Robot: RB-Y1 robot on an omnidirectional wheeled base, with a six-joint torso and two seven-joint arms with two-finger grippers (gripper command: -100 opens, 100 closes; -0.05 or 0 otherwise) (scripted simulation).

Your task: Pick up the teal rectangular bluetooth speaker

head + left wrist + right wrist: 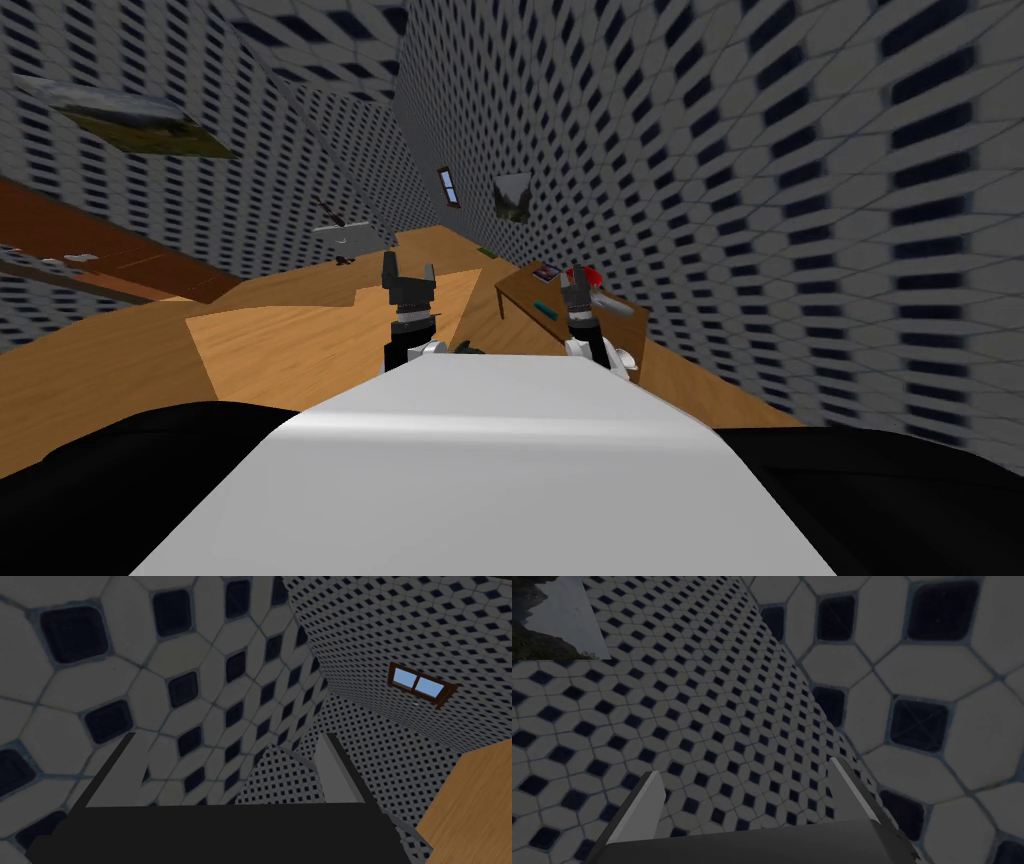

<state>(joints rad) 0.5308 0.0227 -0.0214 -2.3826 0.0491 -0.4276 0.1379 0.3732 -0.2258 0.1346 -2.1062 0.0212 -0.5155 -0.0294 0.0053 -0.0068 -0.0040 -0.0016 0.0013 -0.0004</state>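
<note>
**Tiled walls everywhere, speaker sitting over on the table**

Blue-and-white tiled walls wrap the whole room, with a wooden floor (300, 340) below and a low wooden table (515, 296) far off to the right. The teal speaker (545, 309) lies flat on that table, near its near edge. It's a small slim bar whose long axis runs roughly along that edge, one end toward the far left and the other toward the near right. I can't tell which face points where.

A flat book-like thing (545, 271) sits farther back on the table. There's also a red object (588, 273) and a grey cylinder (614, 305) further right.

Both forearms stick up side by side with the grippers pointing away toward the far wall. The left gripper (409, 268) hangs over bare floor, well left of the table. The right gripper (577, 278) lines up in front of the red object, and the speaker sits just left of it in the head view, untouched.

The head view gives the table and speaker. The wrist views give the fingers up close: the left fingers (117, 776) are spread wide, the right fingers (642, 806) likewise, with nothing between either pair.
</note>
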